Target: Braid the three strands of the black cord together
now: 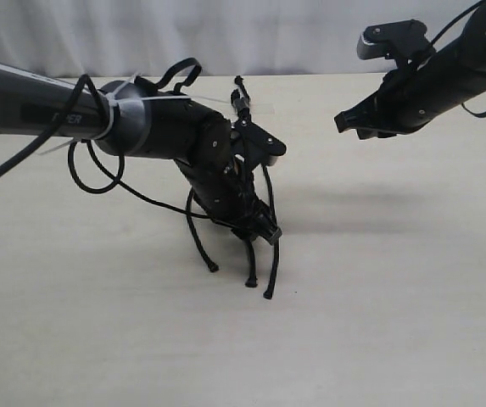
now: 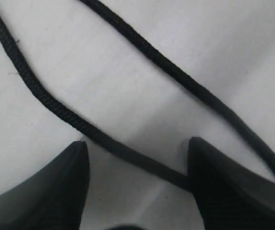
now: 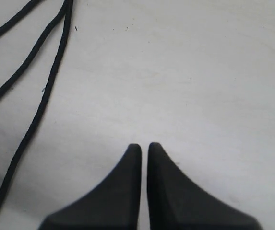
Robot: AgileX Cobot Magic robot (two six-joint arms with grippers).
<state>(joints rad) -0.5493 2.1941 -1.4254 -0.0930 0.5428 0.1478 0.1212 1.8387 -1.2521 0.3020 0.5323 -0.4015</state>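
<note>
The black cord's head [image 1: 241, 95] lies at the back middle of the table under clear tape. Its three strands run toward the front and end in knobbed tips: left [image 1: 213, 268], middle [image 1: 251, 283] and right [image 1: 268, 295]. My left gripper [image 1: 264, 231] points down at the table over the strands. In the left wrist view it [image 2: 136, 143] is open, and one strand [image 2: 55, 105] crosses the gap to the far finger [image 2: 214, 187]. A second strand [image 2: 175, 72] passes beyond. My right gripper [image 1: 342, 121] hangs raised at the upper right, shut [image 3: 143, 144] on nothing, with three strands [image 3: 41, 100] off to one side.
Glossy arm cables [image 1: 98, 182] loop off the left arm and hang over the pale table [image 1: 395, 297] beside the cord. A white zip tie [image 1: 111, 119] wraps the left arm. A grey-white curtain [image 1: 310, 34] closes the back edge.
</note>
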